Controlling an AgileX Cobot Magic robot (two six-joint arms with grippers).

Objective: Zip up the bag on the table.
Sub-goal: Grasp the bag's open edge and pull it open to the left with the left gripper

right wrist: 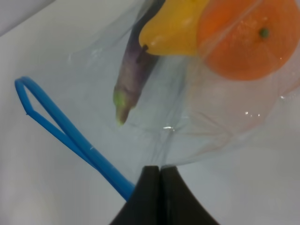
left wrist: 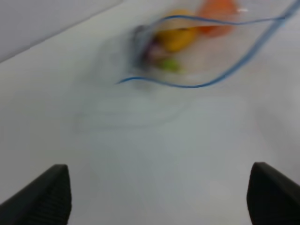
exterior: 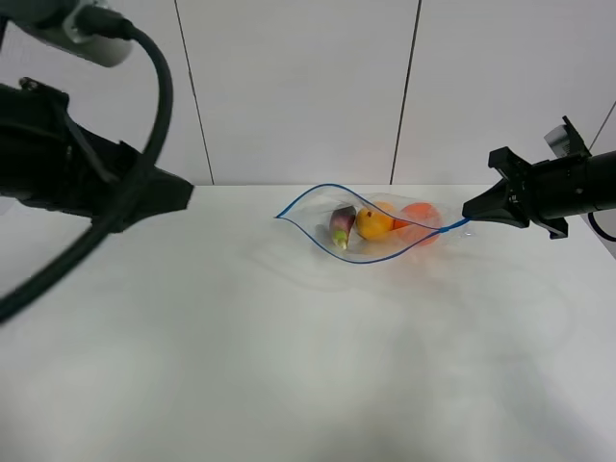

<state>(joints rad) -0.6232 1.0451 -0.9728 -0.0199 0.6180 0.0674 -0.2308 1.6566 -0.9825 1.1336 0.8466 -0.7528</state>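
Anchoring the bag [exterior: 375, 241], which lies at the far centre-right of the table [exterior: 289, 366], with the right gripper [exterior: 469, 212] clenched on its right corner, bring the released left gripper [exterior: 183, 194] to the gaping blue zipper strip [exterior: 313, 191] and press it shut progressively.

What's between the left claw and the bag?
Only bare table. In the left wrist view the open left claw faces the bag across plain white surface. The exterior high view shows the same.
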